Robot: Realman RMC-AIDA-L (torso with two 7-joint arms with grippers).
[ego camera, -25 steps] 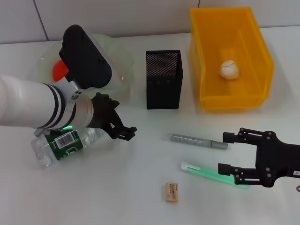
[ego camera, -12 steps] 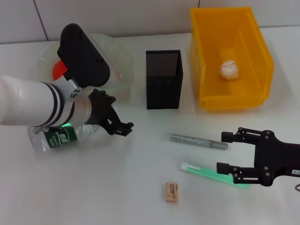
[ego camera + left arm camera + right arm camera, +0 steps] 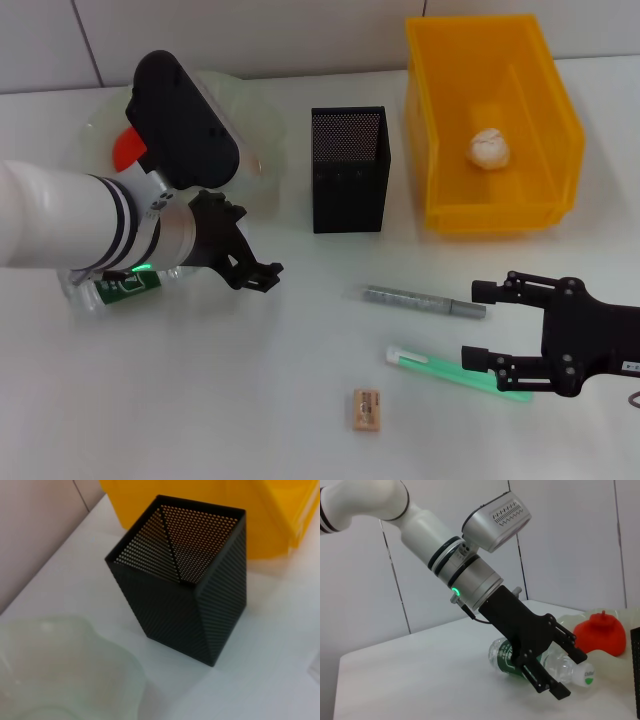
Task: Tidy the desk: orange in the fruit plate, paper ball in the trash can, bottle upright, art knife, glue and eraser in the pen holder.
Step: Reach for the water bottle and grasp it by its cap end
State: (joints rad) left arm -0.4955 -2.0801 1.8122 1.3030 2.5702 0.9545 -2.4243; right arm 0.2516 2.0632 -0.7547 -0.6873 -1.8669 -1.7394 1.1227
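The fingers (image 3: pixel 555 677) of the left gripper (image 3: pixel 252 270) are spreading around the lying bottle (image 3: pixel 540 662), not yet clamping it. Clear, light plastic is likely slippery and crushable; mid-body at the label looks best. The right gripper (image 3: pixel 485 325) is hanging open nearby.

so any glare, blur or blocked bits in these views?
Head view: the left arm hides most of the lying clear plastic bottle; soft shadows. Left wrist view: black mesh pen holder sharp, translucent fruit plate blurred. Right wrist view: left gripper crisp, no glare.
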